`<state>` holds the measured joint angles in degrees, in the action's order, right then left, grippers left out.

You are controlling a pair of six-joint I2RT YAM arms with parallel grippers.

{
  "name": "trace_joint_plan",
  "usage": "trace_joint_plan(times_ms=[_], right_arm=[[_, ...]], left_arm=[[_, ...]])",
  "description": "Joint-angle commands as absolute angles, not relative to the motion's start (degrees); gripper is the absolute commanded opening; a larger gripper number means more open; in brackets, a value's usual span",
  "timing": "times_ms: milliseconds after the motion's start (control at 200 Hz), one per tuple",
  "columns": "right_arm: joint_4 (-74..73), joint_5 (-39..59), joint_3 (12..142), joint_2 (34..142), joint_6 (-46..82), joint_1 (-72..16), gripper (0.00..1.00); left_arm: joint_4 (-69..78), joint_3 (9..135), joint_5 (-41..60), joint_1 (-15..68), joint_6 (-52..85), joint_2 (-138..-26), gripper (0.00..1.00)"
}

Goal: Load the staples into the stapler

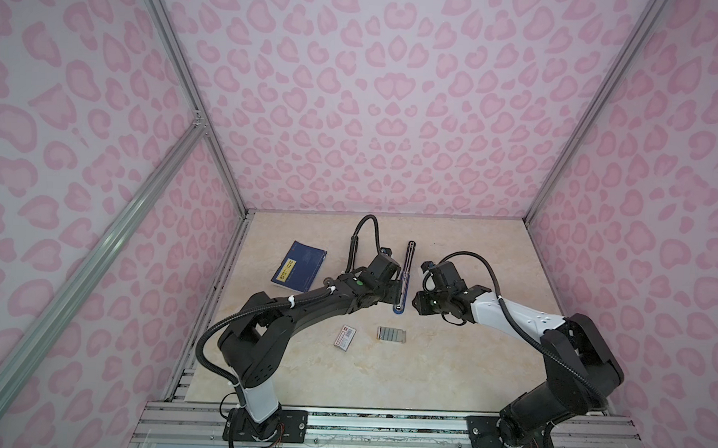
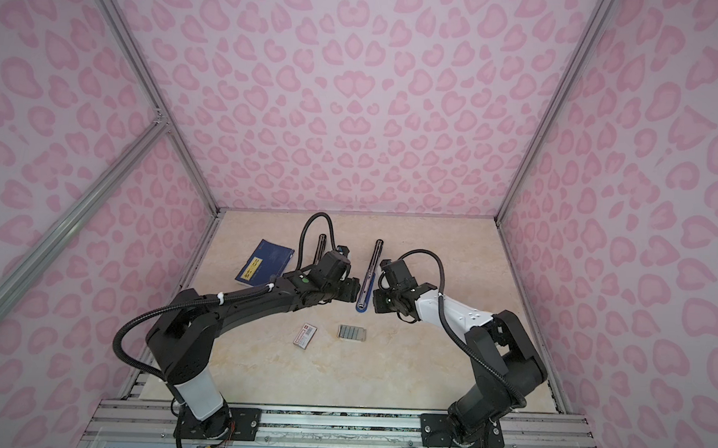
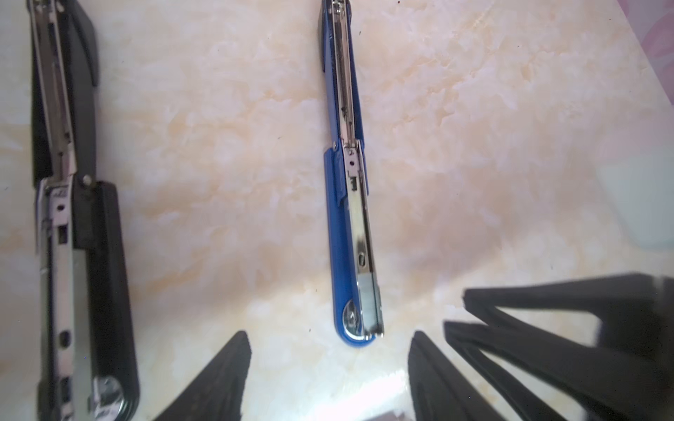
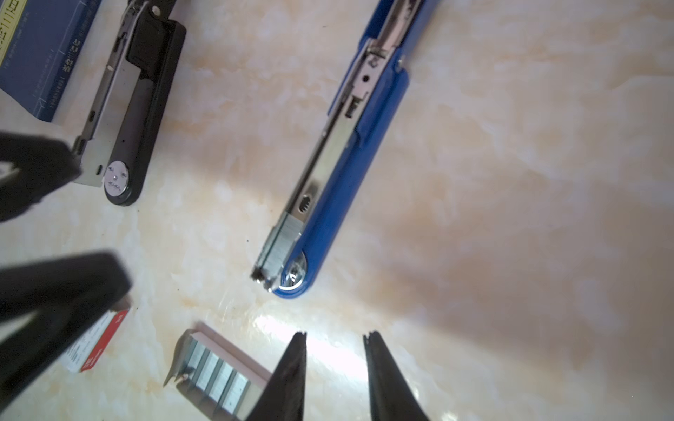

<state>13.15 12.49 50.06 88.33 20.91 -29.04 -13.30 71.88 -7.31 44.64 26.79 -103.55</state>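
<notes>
The blue stapler (image 1: pixel 405 277) lies opened flat on the table between my two grippers. Its metal channel faces up, and a short ribbed grey strip (image 4: pixel 281 242) sits in the channel's front end. More staples (image 4: pixel 215 375) lie side by side in a small open tray (image 1: pixel 391 333) nearer the front of the table. My left gripper (image 3: pixel 332 339) is open just off the stapler's rounded end (image 3: pixel 355 330), holding nothing. Hovering just to the right of that end, my right gripper (image 4: pixel 335 335) is open by a narrow gap with only table showing between its fingers.
A black stapler (image 3: pixel 84 255), also opened flat, lies to the left of the blue one, partly under the left arm. A dark blue book (image 1: pixel 299 266) lies at the back left. A red-and-white cardboard box (image 1: pixel 345 336) sits left of the staple tray.
</notes>
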Motion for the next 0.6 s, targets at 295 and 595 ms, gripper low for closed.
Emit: trace_joint_plan(times_ms=[295, 595], right_arm=[[13.97, 14.00, 38.23, 74.72, 24.38, -23.41, 0.33], [13.40, 14.55, 35.41, 72.24, 24.26, -20.57, 0.33]], left_arm=[[-23.53, 98.84, -9.81, 43.88, 20.23, -126.90, 0.71], [-27.56, 109.22, -6.73, 42.71, 14.58, -134.82, 0.57]])
